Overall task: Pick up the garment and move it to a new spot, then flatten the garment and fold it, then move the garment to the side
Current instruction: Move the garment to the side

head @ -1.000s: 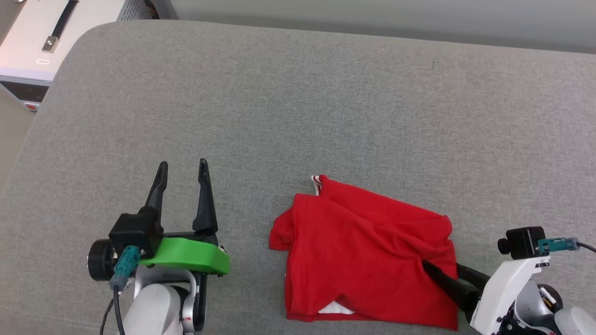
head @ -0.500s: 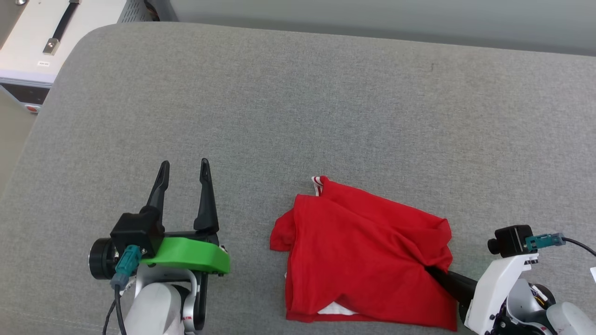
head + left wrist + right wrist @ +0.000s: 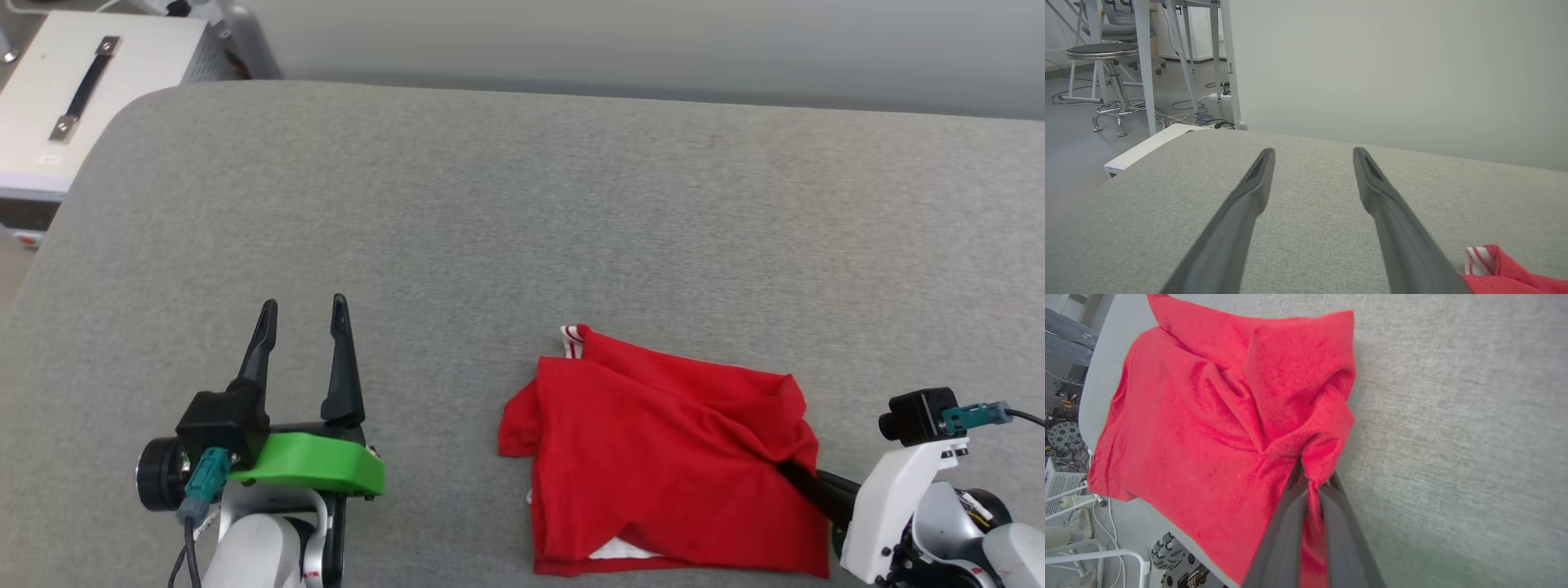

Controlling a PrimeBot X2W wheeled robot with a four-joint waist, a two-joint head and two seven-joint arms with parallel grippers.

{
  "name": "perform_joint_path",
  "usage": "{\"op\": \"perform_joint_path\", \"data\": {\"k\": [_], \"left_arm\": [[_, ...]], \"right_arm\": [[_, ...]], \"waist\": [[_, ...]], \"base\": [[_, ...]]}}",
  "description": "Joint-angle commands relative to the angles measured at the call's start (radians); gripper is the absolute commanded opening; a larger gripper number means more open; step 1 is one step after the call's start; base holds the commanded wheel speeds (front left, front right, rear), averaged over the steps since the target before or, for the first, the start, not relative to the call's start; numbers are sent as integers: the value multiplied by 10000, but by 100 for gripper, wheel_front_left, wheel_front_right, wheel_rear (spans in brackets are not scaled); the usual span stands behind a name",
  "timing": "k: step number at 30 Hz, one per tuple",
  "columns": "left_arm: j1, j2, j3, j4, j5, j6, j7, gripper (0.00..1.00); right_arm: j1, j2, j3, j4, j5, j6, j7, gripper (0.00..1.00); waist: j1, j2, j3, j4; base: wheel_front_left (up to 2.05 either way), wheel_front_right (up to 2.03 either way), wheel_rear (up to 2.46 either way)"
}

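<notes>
The garment is a red shirt lying crumpled on the grey padded surface, near its front edge and right of centre. A red-and-white striped trim shows at its far corner, and a bit of white at the near hem. My right gripper reaches in from the lower right and is shut on the garment's right edge. In the right wrist view the fingers pinch a fold of the red garment. My left gripper stands open left of the garment, holding nothing. The left wrist view shows this gripper above bare grey fabric, with the garment's striped corner at lower right.
A white box with a black handle stands off the surface's far left corner. A pale wall runs behind the surface. In the left wrist view a stool, white table legs and floor cables lie beyond the left edge.
My right gripper has shut on the garment's right edge, bunching the cloth there. The head camera has shifted, moving the whole picture. The left arm has held still.
</notes>
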Motion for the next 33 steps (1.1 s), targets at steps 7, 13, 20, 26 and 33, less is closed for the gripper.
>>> {"op": "perform_joint_path", "data": {"k": [7, 13, 20, 26, 33], "left_arm": [[241, 140, 130, -203, 94, -49, -57, 100], [121, 292, -6, -490, 252, -57, 43, 100], [-565, 529, -275, -939, 559, -141, 394, 100], [-1235, 652, -545, -1162, 778, -274, 611, 100], [-1863, 839, -760, -1567, 1069, -341, 865, 100]], "right_arm": [[79, -358, -623, -69, -613, -19, 375, 0], [-579, -488, -749, -104, -1046, -19, 748, 0], [-1679, -528, -878, 235, -1190, -19, 615, 0], [-2793, -776, -1177, 981, -1356, -19, 258, 0], [-4165, -1317, -1687, 2086, -1945, -19, -226, 0]], "waist": [[0, -1, -180, -1700], [0, -1, 288, -3222], [0, -1, 1212, -4431], [0, -1, 2014, -4822], [0, -1, 2958, -4813]], "base": [[0, 0, 0], [0, 0, 0], [0, 0, 0], [0, 0, 0], [0, 0, 0]]}}
